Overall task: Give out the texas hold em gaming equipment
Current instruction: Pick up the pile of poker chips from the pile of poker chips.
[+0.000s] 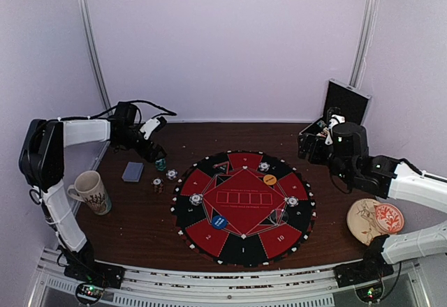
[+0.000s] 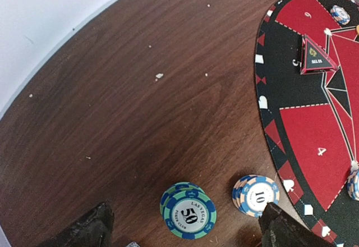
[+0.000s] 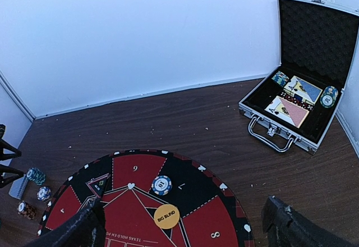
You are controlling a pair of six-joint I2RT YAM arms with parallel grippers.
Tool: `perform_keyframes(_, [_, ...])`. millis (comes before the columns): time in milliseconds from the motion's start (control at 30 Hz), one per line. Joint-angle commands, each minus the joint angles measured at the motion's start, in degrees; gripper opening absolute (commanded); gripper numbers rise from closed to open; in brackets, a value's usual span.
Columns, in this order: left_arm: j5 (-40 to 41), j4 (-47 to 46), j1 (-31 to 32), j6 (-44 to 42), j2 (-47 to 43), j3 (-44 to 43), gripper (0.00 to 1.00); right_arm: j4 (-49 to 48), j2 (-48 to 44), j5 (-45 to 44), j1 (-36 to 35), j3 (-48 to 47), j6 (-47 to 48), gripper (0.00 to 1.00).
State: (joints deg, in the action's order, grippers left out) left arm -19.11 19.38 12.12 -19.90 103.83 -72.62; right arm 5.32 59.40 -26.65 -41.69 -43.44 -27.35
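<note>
Left gripper (image 2: 186,218): released, jaws wide apart, low over the table (image 2: 140,118), grasping nothing.
Teal chip stack (image 2: 189,210): marked 50, on bare wood between the left gripper's fingers, touching neither.
Blue-and-white chip stack (image 2: 256,195): marked 10, just beside the finger on the mat side. Only the left wrist view shows these numerals.
Card deck (image 1: 133,172): grey-blue back up, left of the mat, outside the left wrist view.
Round mat (image 1: 243,206): only the top view shows it whole, with a blue disc (image 1: 219,220), an orange disc (image 1: 269,179) and single chips on several segments.
Orange disc lettering: the right wrist view reads BIG BLIND.
Right gripper (image 3: 185,213): released and empty, in the air near the case.
Case (image 3: 291,98): lid up. The right wrist view shows cards and chip stacks inside, and the top view hides them behind the arm.
Mug (image 1: 91,190), plate (image 1: 374,220): seen only from the top, at the table's left and right sides.
</note>
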Motion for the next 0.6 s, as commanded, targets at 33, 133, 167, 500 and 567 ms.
perform_keyframes(33, [-2.5, -1.3, -1.0, -1.0, 2.5, -0.1, 0.9, -0.7, -0.2, 0.8, 0.1, -0.4, 0.2, 0.98])
perform_keyframes(133, [-3.2, -1.0, -1.2, -1.3, 2.6, 0.1, 0.89, -0.7, -0.1, 0.8, 0.1, -0.5, 0.2, 0.98])
perform_keyframes(167, [-3.2, -1.1, -1.2, -1.4, 2.8, 0.0, 0.88, -0.7, -0.1, 0.8, 0.1, -0.5, 0.2, 0.98])
perform_keyframes(500, [-1.7, -1.1, -1.1, -1.1, 5.8, -1.0, 0.83, -0.7, -0.2, 1.0, -0.1, -0.4, 0.2, 0.97])
perform_keyframes(567, [-1.6, -1.3, -1.2, -1.0, 6.1, -1.0, 0.82, -0.8, -0.2, 1.0, -0.1, -0.4, 0.2, 0.97])
